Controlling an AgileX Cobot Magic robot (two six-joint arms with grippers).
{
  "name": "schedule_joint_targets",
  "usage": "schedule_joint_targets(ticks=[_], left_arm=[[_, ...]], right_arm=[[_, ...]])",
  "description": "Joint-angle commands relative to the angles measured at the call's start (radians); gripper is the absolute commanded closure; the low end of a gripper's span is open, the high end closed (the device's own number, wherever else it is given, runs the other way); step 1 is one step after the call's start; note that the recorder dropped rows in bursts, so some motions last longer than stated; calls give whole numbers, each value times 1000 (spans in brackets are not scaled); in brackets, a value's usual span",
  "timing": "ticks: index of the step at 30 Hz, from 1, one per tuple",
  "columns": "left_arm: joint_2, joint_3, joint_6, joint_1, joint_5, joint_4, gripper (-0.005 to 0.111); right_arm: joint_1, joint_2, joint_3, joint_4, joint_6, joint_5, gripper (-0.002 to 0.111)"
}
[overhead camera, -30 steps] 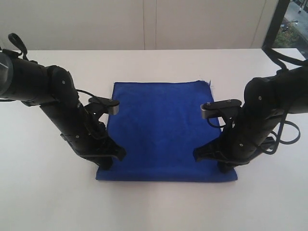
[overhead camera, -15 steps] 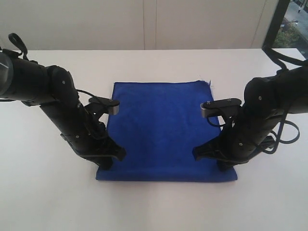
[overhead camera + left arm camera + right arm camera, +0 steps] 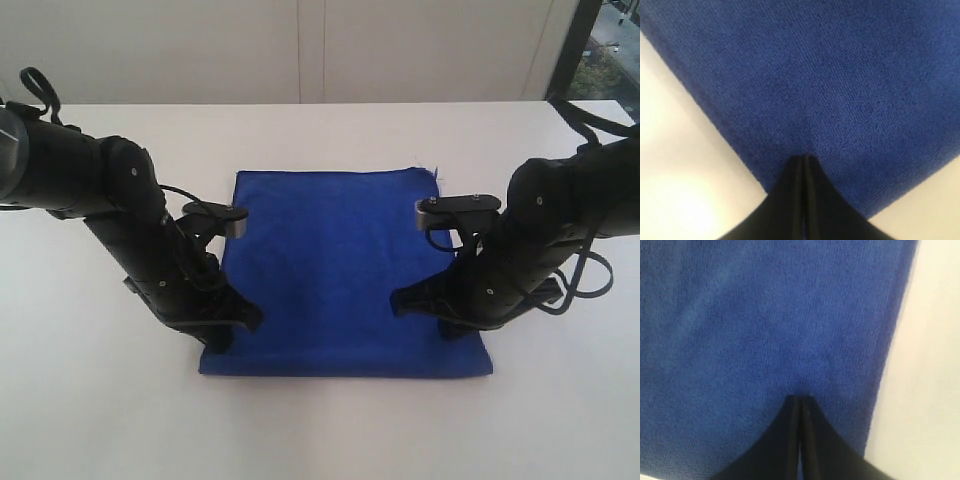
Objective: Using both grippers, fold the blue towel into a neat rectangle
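The blue towel [image 3: 335, 265] lies flat on the white table [image 3: 100, 410] as a near-square folded shape, with a small loose thread [image 3: 437, 170] at its far right corner. My left gripper [image 3: 247, 319] is shut, its tips resting on the cloth close to the near left corner. In the left wrist view the left gripper [image 3: 804, 158] meets the towel [image 3: 830, 75] with nothing visibly between the fingers. My right gripper [image 3: 399, 302] is shut too, tips on the cloth inside the right edge. The right wrist view shows that gripper [image 3: 799, 398] against the towel [image 3: 765, 315].
White table surface surrounds the towel on all sides. A pale wall [image 3: 300, 50] stands behind the table's far edge, with a dark window frame [image 3: 570, 50] at the back right. Both arms' black bodies and cables flank the towel.
My right gripper has slid a little inward and away from the near edge over the towel. The left arm has barely moved. The towel lies as before.
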Motion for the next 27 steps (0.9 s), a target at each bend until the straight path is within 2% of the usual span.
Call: schedule_joint_targets(ticks=[1, 10, 27], left_arm=[[20, 12, -82, 4, 36, 143, 107], [20, 12, -110, 4, 47, 171, 107], [20, 12, -168, 4, 95, 195, 107]], right_arm=[[-1, -5, 4, 6, 5, -5, 108], [-1, -5, 4, -27, -3, 62, 108], [-1, -32, 4, -73, -3, 74, 108]])
